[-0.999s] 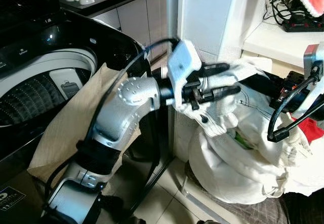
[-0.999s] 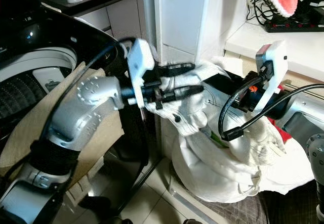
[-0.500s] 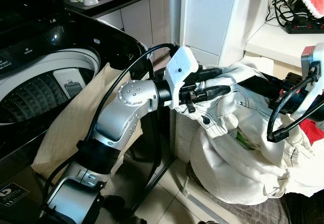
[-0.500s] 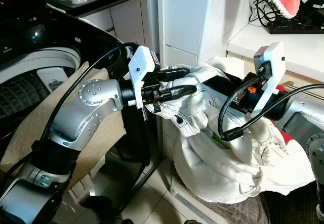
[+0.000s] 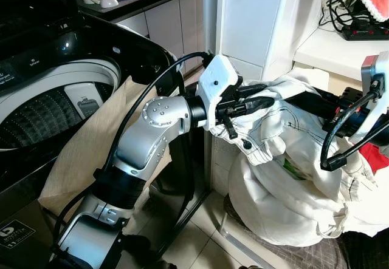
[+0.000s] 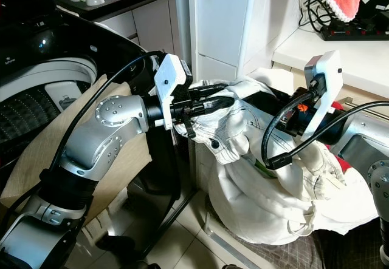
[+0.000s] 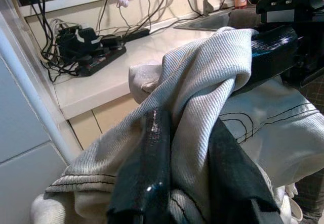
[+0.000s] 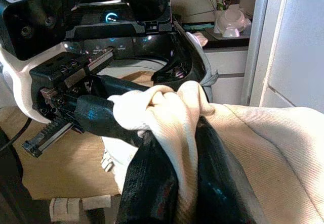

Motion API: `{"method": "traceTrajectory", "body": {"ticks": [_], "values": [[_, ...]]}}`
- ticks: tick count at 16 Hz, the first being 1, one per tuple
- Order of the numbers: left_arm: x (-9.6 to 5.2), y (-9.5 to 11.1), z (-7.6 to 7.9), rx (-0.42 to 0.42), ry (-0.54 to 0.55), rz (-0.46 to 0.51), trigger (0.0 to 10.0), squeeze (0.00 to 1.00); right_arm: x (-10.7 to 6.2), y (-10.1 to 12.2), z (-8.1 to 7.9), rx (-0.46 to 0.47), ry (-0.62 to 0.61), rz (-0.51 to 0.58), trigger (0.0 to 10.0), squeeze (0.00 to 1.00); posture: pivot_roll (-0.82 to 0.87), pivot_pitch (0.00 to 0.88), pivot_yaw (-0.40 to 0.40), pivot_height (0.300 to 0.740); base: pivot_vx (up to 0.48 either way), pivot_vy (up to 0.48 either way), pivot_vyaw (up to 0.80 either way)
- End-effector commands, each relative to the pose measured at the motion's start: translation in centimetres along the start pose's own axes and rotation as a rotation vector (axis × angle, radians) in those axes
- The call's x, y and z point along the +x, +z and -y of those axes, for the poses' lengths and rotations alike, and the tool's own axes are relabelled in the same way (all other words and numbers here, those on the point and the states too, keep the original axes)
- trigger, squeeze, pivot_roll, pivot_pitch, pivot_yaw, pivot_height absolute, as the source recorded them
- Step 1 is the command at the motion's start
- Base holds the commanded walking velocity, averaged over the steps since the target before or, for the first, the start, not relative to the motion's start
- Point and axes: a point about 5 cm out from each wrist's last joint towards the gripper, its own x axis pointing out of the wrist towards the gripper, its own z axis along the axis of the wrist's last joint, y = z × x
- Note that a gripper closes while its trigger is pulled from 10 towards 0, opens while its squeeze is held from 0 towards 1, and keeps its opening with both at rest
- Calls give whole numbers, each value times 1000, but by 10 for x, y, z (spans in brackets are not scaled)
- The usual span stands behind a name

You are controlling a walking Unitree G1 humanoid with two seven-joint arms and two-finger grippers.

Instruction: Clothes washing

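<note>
Left eye view: white stitched cotton garment (image 5: 285, 108) drawn up off the heaped white laundry bundle (image 5: 285, 202), which sits on a dark cloth-covered seat right of the black top-loading washing machine (image 5: 55, 68). Left gripper (image 5: 258, 96) clenched on a fold of the garment, just right of the machine's front corner. Right gripper (image 8: 174, 133) pinches the same cloth further right of the machine, fingers closed over a ridge. Tan cloth (image 5: 91, 153) hangs over the machine's rim.
</note>
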Motion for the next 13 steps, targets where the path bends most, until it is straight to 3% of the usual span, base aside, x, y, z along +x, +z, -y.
{"method": "traceTrajectory", "body": {"ticks": [1,6,7,8,9,13], "values": [[-10,-16,-11,-26,78,-86,0,0,0,24,-6,-82,46,83,0,0,-171,0,87,740,0,0,0],[-11,-14,-15,-25,113,-74,0,0,0,25,-4,-89,39,85,0,0,-169,0,85,740,0,0,0],[-12,-13,-19,-23,146,-69,0,0,-1,25,-2,-96,19,84,8039,0,-170,0,85,740,0,0,0],[-12,-13,-20,-22,152,-69,0,0,-1,25,-2,-97,13,83,8039,0,-170,0,85,740,0,0,0],[-12,-12,-23,-28,180,-64,0,0,-1,25,0,-81,-1,86,10000,1000,-170,0,86,740,0,0,0],[-16,-7,-39,-10,296,-43,0,0,-3,29,3,-84,-29,108,10000,1000,-170,0,88,740,0,0,0]]}}
